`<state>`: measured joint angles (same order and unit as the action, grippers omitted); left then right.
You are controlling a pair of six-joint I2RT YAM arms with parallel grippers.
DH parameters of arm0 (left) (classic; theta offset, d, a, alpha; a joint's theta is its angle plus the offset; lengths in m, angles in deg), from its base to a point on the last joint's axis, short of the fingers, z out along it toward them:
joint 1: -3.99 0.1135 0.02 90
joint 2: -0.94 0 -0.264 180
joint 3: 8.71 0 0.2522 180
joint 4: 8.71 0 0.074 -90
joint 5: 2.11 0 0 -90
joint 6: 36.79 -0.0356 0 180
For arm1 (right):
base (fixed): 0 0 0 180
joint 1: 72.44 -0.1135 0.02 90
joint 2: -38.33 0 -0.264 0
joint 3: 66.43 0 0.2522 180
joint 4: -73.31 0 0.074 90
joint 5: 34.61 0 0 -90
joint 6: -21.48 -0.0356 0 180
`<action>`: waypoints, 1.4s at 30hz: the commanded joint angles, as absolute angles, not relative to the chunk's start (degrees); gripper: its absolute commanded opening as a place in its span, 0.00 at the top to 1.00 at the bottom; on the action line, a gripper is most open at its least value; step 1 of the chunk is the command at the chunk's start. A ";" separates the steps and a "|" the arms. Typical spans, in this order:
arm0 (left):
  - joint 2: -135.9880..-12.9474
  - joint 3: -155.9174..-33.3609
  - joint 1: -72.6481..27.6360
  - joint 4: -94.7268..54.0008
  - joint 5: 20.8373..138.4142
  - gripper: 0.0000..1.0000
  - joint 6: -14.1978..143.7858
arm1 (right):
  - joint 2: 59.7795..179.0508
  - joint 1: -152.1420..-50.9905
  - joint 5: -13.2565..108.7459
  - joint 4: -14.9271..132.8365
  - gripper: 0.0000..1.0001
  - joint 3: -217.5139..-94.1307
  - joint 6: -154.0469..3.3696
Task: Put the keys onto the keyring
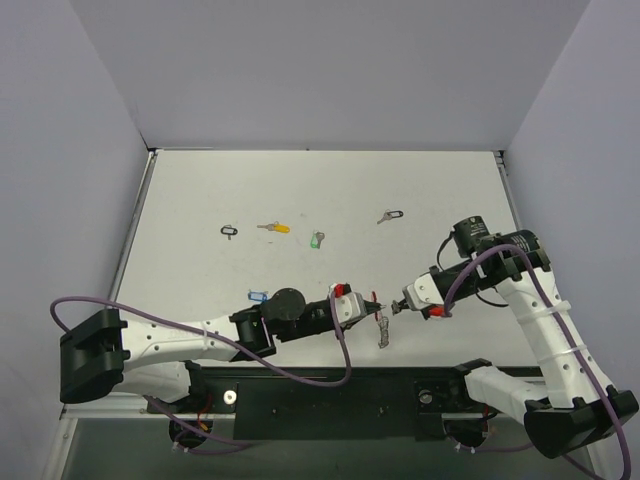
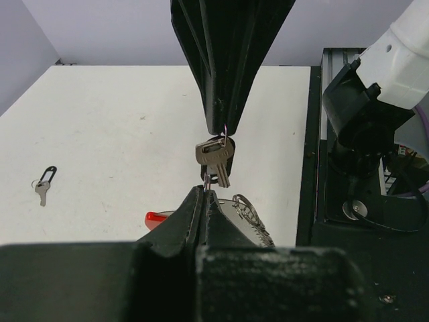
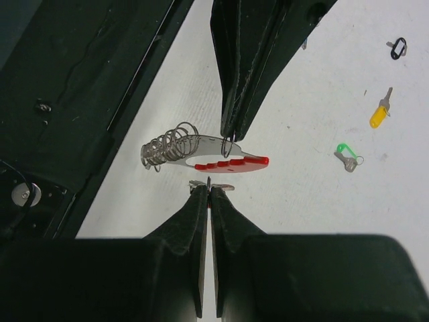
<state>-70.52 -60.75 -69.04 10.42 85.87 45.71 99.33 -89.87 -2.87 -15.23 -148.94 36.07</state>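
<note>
My left gripper (image 1: 372,302) and right gripper (image 1: 397,306) meet tip to tip above the table's near edge. The left gripper (image 2: 204,193) is shut on a thin wire ring of the keyring (image 3: 201,155), a red plastic band with a silver plate and a coil of loops (image 3: 166,147); it hangs below the tips (image 1: 383,331). The right gripper (image 3: 209,188) is shut on the small ring of a silver key (image 2: 215,158). Loose keys lie further back: a blue tag (image 1: 257,296), a green tag (image 1: 317,240), a yellow tag (image 1: 276,228) and black tags (image 1: 230,231) (image 1: 390,215).
The black base rail (image 1: 330,400) runs along the near edge, right under the grippers. Grey walls close in the table (image 1: 320,190) on three sides. A purple cable (image 1: 300,375) loops off the left arm.
</note>
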 commanded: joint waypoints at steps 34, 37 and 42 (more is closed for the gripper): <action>-76.14 -51.04 -73.00 46.17 98.17 1.00 56.46 | 99.86 -89.67 -11.15 -0.21 1.00 -142.77 -8.23; -76.84 -50.60 -73.17 47.14 98.35 1.00 56.73 | 99.86 -89.75 -11.67 -0.22 1.00 -142.77 -8.49; -77.46 -50.42 -73.18 47.93 98.78 1.00 56.73 | 99.77 -89.75 -12.29 -0.22 1.00 -142.94 -8.67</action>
<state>-77.10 -50.39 -72.84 41.69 98.04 55.80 99.74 -90.02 -8.75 0.28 -142.93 -7.84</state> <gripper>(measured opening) 0.017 0.005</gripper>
